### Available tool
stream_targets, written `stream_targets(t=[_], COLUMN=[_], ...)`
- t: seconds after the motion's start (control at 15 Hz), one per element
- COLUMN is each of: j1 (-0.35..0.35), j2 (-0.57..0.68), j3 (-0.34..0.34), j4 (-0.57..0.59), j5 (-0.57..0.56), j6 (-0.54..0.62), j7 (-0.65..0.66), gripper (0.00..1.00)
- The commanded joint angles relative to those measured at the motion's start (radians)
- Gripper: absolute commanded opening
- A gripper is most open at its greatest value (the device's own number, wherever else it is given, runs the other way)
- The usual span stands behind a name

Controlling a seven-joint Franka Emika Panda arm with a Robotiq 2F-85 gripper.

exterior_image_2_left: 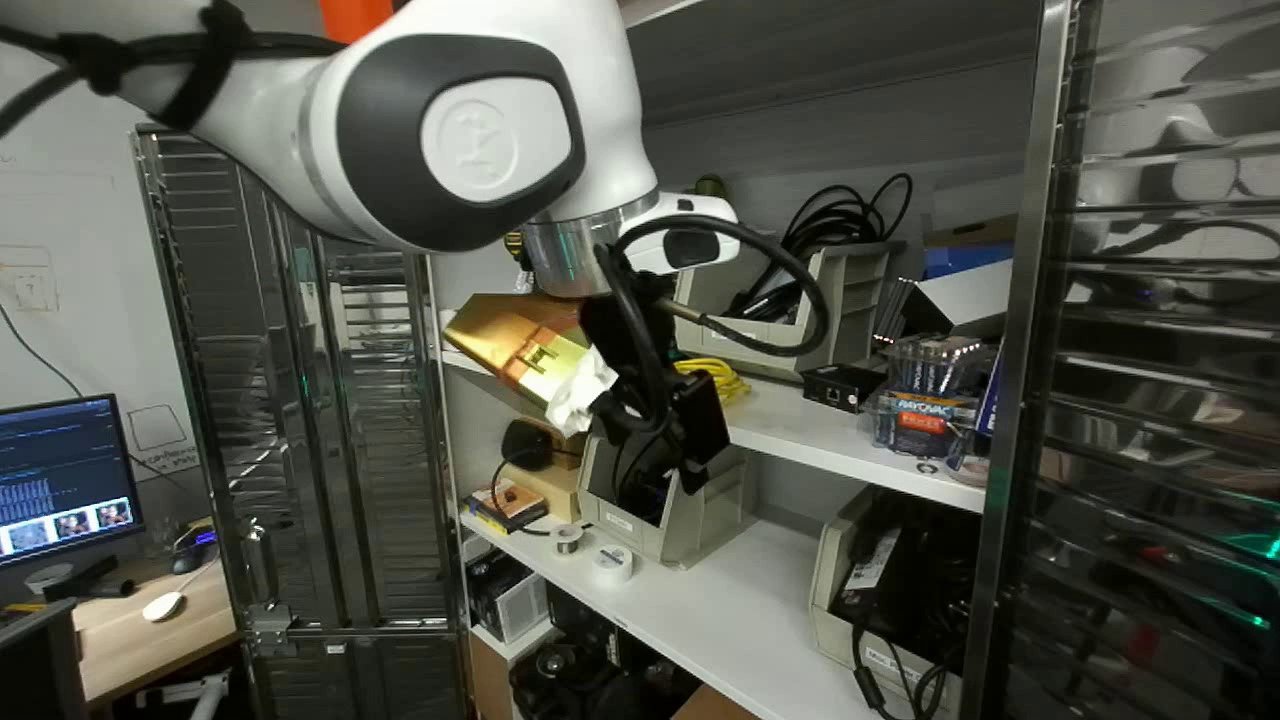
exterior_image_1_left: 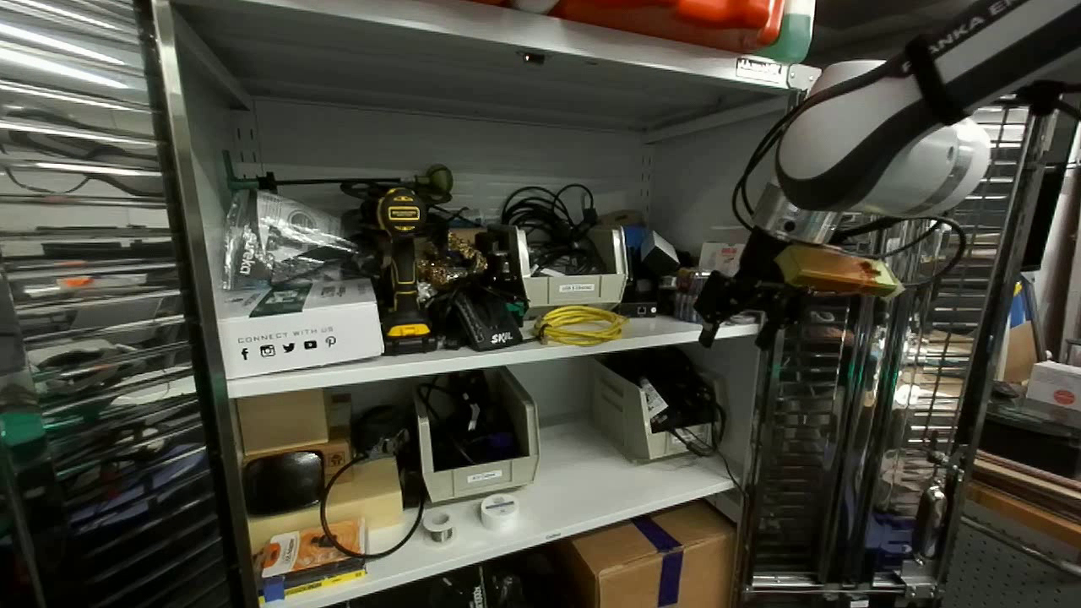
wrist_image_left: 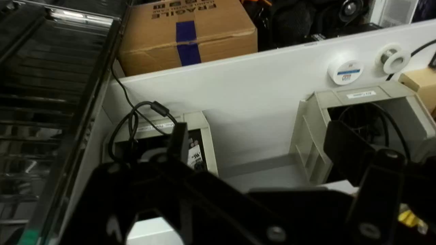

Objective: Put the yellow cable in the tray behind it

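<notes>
Yellow cable (exterior_image_1_left: 581, 325) lies in a loose flat coil on the shelf (exterior_image_1_left: 676, 329), near its front edge, so as I judge it no part of the task is done. Seen in an exterior view, the tray (exterior_image_1_left: 545, 293) stands at twelve o'clock from the coil, right behind it; black cables (exterior_image_1_left: 566, 236) heap up inside, and I spot no yellow among them. Whether coil and tray touch, I cannot tell. Just beside the coil, a black gadget (exterior_image_1_left: 490, 323) marked SKIL sits at nine o'clock and a small black box (exterior_image_1_left: 639, 310) at two. Farther out, at three o'clock and well apart, hangs my gripper (wrist_image_left: 259, 131); the wrist view shows my fingers (wrist_image_left: 178, 143) spread wide with nothing between them. Around the middle of that view I get the shelf below (wrist_image_left: 252, 98), with one bin (wrist_image_left: 210, 146) at eight o'clock and a second bin (wrist_image_left: 308, 136) at three, neither of which I take for the goal. Everything remains, then: I should swing toward the coil, take hold of several loops, raise them over the tray's front wall, and let go once they all hang inside.
</notes>
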Motion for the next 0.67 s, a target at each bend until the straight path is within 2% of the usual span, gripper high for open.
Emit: stream_targets(t=[0.0,0.27,0.6], j1=[0.011,0.025,0.034], j2=[0.127,0.221,0.333], j3=[0.022,0.043,0.049], j4=[0.150,0.271,0.408], j5=[0.049,0.067,0.029], j6=[0.035,0.045,0.026], j7=[0.057,0.105,0.188], gripper=[1.00,1.00,1.00])
